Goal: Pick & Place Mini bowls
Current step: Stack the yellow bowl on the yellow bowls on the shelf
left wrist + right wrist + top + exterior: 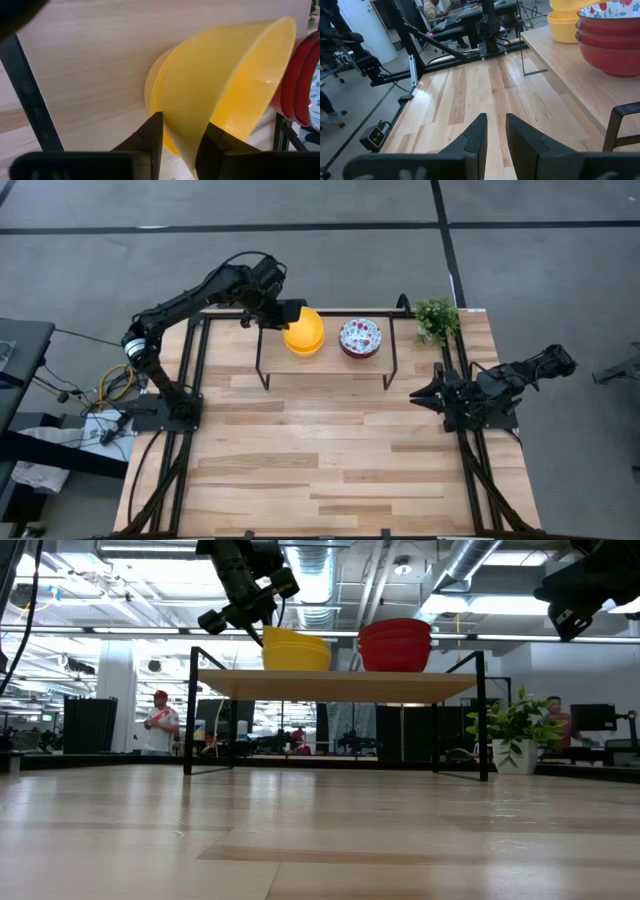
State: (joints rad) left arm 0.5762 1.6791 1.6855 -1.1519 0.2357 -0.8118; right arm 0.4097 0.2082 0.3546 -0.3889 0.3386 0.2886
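Two stacks of mini bowls stand on a small raised wooden shelf (325, 365) at the table's far side. One stack is yellow (303, 332), the other is red outside with a floral inside (361, 337). The top yellow bowl (225, 85) sits tilted in the yellow one below it. My left gripper (182, 130) is at that bowl's left rim, open, with one finger on each side of the wall. My right gripper (495, 125) waits at the table's right edge, narrowly open, with nothing between its fingers. My left gripper comes slanting down from the table's left, and its fingers (155, 132) straddle the top yellow bowl's wall near the rim (182, 145), one inside and one outside. I cannot tell whether either finger touches the wall. The bowl rests tilted in the stack.
A small green plant (436, 318) stands at the far right corner beside the shelf. The shelf's black legs (190, 710) stand on the table. The wide wooden tabletop (330, 460) lies in front of the shelf. People show in the room beyond the table.
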